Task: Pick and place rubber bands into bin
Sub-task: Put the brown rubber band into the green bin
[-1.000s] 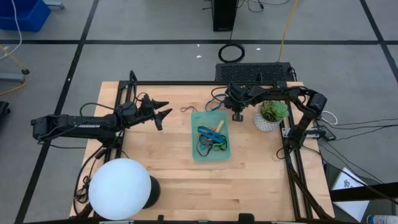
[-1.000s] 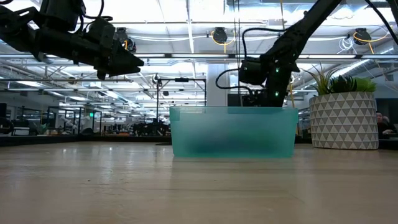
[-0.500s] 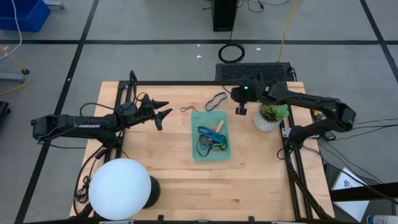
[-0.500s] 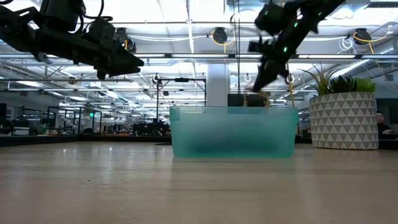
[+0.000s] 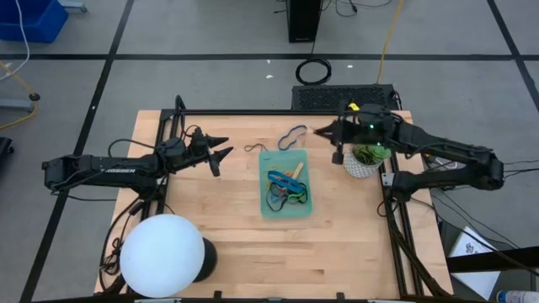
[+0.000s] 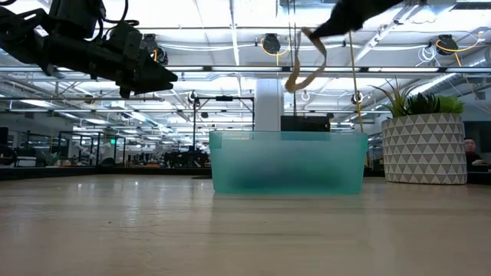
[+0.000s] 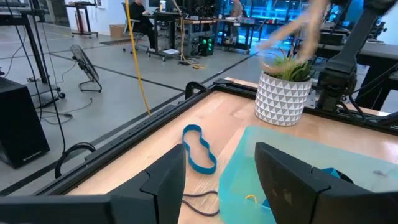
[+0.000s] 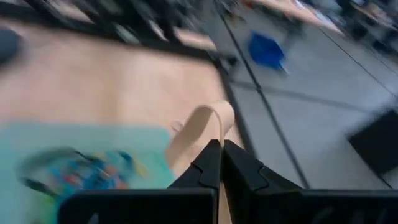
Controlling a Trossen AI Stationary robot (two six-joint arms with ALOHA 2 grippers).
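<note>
High above the bench's far right, the right gripper (image 8: 219, 163) reaches level toward the bin (image 5: 284, 185), jaws pinched shut on a limp tan rubber band (image 6: 305, 63) dangling clear of the translucent teal rim. Left gripper (image 5: 221, 149) hovers left of the bin, jaws spread and empty. Coloured rubber bands (image 5: 286, 187) lie tangled inside; a blue loop (image 7: 198, 149) rests on bare wood behind it.

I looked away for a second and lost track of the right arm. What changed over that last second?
The right gripper, shut on a tan rubber band, rose from low behind the bin and tilted up to point level toward the bin, the band now dangling high. The left gripper, open, the bands in the bin and the blue band on the table stayed put.
</note>
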